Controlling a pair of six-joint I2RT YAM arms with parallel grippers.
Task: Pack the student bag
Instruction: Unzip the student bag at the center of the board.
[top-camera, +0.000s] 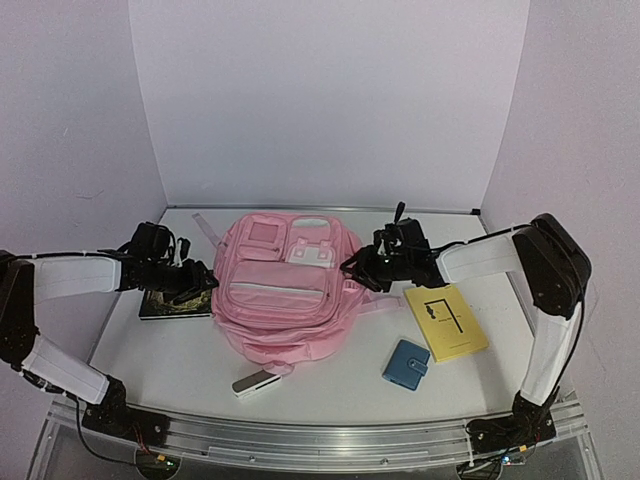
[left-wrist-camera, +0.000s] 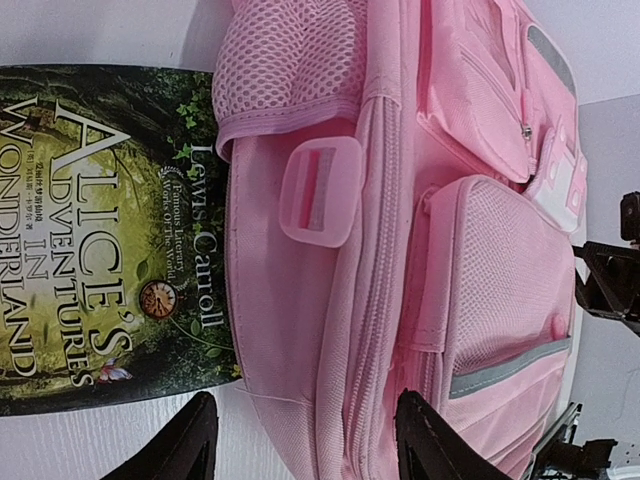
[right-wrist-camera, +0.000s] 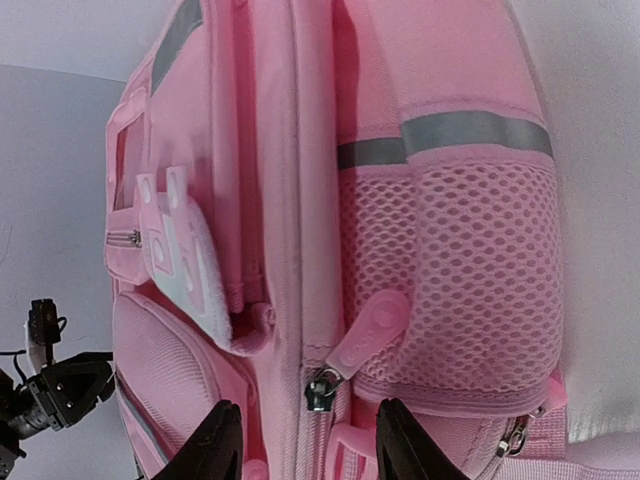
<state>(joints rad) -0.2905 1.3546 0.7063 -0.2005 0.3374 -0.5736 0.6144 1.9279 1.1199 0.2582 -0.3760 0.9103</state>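
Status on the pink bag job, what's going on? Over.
Both open: left gripper at one side of the student bag, right gripper at a zip pull. Bag flat, front up. Alice in Wonderland book beside it, near left gripper.

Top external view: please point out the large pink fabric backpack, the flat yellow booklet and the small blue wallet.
Large pink fabric backpack (top-camera: 282, 302): top external view, lower front pocket.
Flat yellow booklet (top-camera: 447, 322): top external view, middle of cover.
Small blue wallet (top-camera: 405, 363): top external view, middle of top face.
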